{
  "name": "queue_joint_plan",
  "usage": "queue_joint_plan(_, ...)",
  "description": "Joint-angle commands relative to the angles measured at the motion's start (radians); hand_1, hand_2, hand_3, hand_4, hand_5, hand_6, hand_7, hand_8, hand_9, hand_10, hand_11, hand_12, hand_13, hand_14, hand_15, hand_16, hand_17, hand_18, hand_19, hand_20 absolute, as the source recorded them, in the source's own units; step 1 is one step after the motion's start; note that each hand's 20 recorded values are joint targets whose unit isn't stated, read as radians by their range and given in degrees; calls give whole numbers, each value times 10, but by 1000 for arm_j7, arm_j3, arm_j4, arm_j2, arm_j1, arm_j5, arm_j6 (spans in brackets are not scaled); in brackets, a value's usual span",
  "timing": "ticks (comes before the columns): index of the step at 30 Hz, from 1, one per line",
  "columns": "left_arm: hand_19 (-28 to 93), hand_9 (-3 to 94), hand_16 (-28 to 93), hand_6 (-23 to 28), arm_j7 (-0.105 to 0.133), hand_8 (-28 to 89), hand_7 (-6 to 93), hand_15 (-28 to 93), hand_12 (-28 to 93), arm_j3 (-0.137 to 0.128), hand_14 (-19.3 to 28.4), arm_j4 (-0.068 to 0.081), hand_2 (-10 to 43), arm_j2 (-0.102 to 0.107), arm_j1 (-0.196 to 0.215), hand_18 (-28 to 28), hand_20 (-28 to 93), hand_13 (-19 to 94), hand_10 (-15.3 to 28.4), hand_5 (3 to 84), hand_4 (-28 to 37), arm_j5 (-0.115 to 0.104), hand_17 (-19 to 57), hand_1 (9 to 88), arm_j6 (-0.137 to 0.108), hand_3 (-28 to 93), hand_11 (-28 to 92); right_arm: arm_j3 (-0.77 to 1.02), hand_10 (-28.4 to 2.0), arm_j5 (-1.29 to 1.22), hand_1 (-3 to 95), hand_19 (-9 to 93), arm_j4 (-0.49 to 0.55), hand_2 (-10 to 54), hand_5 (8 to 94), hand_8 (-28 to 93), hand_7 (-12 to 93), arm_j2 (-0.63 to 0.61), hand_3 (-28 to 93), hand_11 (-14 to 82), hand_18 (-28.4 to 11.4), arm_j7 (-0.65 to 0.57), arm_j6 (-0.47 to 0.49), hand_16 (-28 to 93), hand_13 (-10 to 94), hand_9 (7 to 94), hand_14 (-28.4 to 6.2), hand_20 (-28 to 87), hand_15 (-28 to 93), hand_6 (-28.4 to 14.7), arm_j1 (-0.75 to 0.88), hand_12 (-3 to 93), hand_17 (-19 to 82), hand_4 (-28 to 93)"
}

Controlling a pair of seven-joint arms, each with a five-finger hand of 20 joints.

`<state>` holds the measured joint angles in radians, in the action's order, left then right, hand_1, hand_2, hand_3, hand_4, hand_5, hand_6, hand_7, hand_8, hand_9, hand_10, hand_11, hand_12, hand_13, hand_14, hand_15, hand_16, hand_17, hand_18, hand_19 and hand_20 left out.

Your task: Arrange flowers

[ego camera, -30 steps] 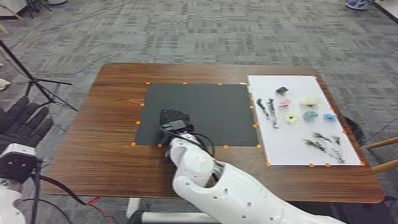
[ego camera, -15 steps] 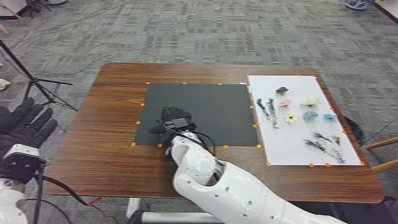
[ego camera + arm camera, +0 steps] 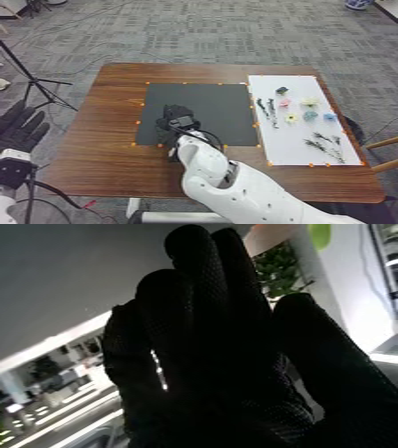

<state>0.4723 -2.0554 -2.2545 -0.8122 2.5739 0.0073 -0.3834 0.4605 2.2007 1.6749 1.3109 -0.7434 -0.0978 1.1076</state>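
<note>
In the head view, my right hand (image 3: 179, 112) is over the black mat (image 3: 200, 95), left of its middle. In the right wrist view, the right hand (image 3: 213, 334) has its fingers extended and slightly bent, the thumb apart from them; I see nothing gripped. My left hand (image 3: 19, 127) is open at the left edge, off the table. On the white sheet (image 3: 289, 150) lie a dark green piece (image 3: 282, 90), a pink flower (image 3: 285, 103), a cream flower (image 3: 309, 102), a yellow flower (image 3: 290, 118), two blue flowers (image 3: 310, 116), dark stems (image 3: 273, 111) and leafy sprigs (image 3: 316, 145).
Small orange markers edge the mat and sheet on the brown table (image 3: 98, 150). A black tripod (image 3: 35, 80) stands beyond its left side, and a wooden chair (image 3: 384, 143) is at the right. Green leaves (image 3: 280, 269) show behind the fingers in the right wrist view.
My right hand has shifted slightly right over the mat and turned a little, its forearm following. The left hand has barely moved. The flowers have stayed put.
</note>
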Motion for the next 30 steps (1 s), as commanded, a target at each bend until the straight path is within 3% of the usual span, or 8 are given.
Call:
queue_joint_plan(1,224,324,-16,91,4,-70,87,274,120,-1,133,-7,168,-24,19,116,121,243,135,394,-279,1,-10,270,12,710,154,24,-201,-65,280,862,60,222,712,126,405,-20,810,155,-284,32,80,351,672,810,-172,422,633,-67,40,159,368,-174)
queue_joint_plan(5,225,324,-17,92,-13,-71,88,274,120,18,133,2,168,-19,-9,116,121,244,135,394,-279,9,-10,270,11,711,156,52,-204,-88,292,863,58,207,653,168,491,5,801,147,-284,23,118,361,674,794,-172,422,624,-66,74,152,365,-176)
queue_joint_plan(12,225,324,-18,92,2,-71,88,276,120,27,134,5,169,-1,-6,116,121,243,135,394,-280,-8,-10,271,5,710,156,66,-209,-114,294,858,73,200,618,163,520,19,790,144,-284,58,156,368,653,768,-178,422,629,-74,94,145,346,-180)
queue_joint_plan(19,229,324,-18,91,-13,-71,91,277,121,44,134,11,169,4,-31,117,122,244,135,394,-280,5,-11,269,1,711,160,60,-206,-111,297,848,85,204,607,153,535,21,784,144,-284,91,137,365,635,751,-177,424,634,-75,95,139,329,-185)
queue_joint_plan(23,230,324,-18,92,-9,-72,92,279,121,55,133,15,169,19,-40,117,122,244,136,394,-280,-5,-12,269,-1,712,161,63,-205,-118,298,845,82,200,594,149,542,20,783,141,-284,95,103,361,634,741,-179,427,637,-75,92,132,327,-184)
queue_joint_plan(26,229,324,-18,92,-11,-72,92,281,121,61,133,17,170,14,-48,116,121,244,135,394,-281,-6,-11,269,-4,711,162,68,-206,-96,296,844,89,197,590,146,542,17,785,139,-284,96,103,357,632,734,-179,426,636,-76,93,129,327,-181)
queue_joint_plan(27,229,324,-19,92,-3,-72,92,281,121,61,133,15,170,17,-41,117,121,244,135,394,-281,-11,-11,269,-4,712,162,61,-207,-92,293,844,97,196,591,143,542,9,787,139,-284,81,103,355,632,733,-180,427,636,-76,86,128,328,-180)
queue_joint_plan(30,229,324,-19,93,-1,-72,92,281,121,47,133,10,170,6,-26,116,121,244,135,395,-281,-8,-11,269,-1,712,163,71,-208,-91,278,847,136,197,600,137,537,-15,793,145,-284,51,122,351,636,740,-182,428,642,-78,86,129,332,-171)
